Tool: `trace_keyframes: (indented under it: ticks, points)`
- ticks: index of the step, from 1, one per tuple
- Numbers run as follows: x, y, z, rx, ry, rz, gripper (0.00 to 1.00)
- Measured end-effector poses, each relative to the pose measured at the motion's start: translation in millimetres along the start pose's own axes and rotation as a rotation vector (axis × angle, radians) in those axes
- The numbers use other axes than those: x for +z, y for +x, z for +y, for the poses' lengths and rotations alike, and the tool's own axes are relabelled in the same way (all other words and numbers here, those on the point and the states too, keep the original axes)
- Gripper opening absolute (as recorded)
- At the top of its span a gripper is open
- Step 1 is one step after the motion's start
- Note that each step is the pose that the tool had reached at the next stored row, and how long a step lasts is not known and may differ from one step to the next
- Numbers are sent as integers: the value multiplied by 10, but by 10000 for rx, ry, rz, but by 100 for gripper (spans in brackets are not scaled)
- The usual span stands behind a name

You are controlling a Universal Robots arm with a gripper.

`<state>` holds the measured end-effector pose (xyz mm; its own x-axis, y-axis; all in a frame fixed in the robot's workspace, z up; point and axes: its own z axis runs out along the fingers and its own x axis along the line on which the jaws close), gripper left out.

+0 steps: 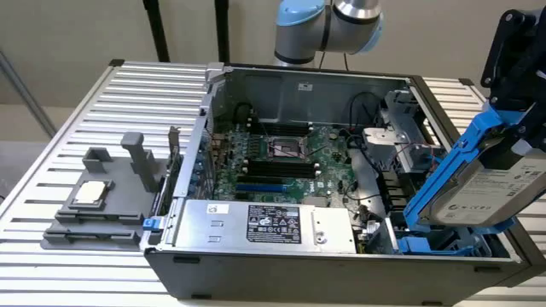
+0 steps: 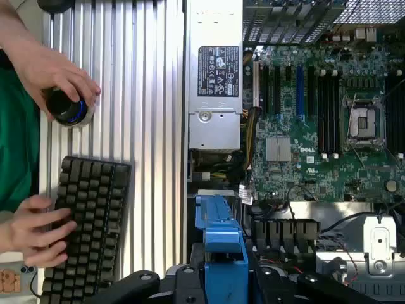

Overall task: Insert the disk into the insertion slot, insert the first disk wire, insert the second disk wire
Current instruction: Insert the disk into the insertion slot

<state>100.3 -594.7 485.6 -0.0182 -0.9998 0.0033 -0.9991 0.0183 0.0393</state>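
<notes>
The disk (image 1: 499,185), a silver-grey drive with a white label clipped in a bright blue carrier (image 2: 220,244), hangs tilted in the air at the exterior view's right. My gripper (image 1: 527,121) is shut on its upper end, with the black fingers on either side of the blue carrier (image 2: 221,285). The disk's lower end sits just above the insertion slot (image 1: 439,244), a grey bay with blue rails in the near right corner of the open computer case (image 1: 341,268). Dark cables (image 1: 369,214) run beside the bay; I cannot tell which are the disk wires.
A silver power supply with a black label (image 1: 273,224) lies along the case's near wall, beside the green motherboard (image 1: 290,160). A grey fixture holding a chip (image 1: 94,198) sits on the slatted table. A person's hands rest on a keyboard (image 2: 85,221) and a round knob (image 2: 66,104).
</notes>
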Motion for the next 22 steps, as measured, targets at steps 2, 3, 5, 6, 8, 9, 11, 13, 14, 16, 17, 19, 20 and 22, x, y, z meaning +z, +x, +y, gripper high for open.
trace_keyframes:
  ticks: [2,3,5,6,8,9,11,13,14,16,17,19,20,22]
  points:
    - [0,0,0,0,0,0,33]
    - [0,0,0,0,0,0,33]
    - [0,0,0,-1,0,0,33]
    - [0,0,0,0,0,0,33]
    - [0,0,0,0,0,0,33]
    - [0,0,0,0,0,-1,33]
    - [0,0,0,0,0,0,33]
    - [-2,-5,0,0,0,3,33]
    - [0,-14,0,0,0,2,33]
    - [3,-35,0,-1,0,0,33]
    - [5,-49,0,-1,0,0,33]
    - [10,-83,1,0,0,0,33]
    - [14,-96,0,-1,0,-1,33]
    - [34,-107,-5,-1,1,0,33]
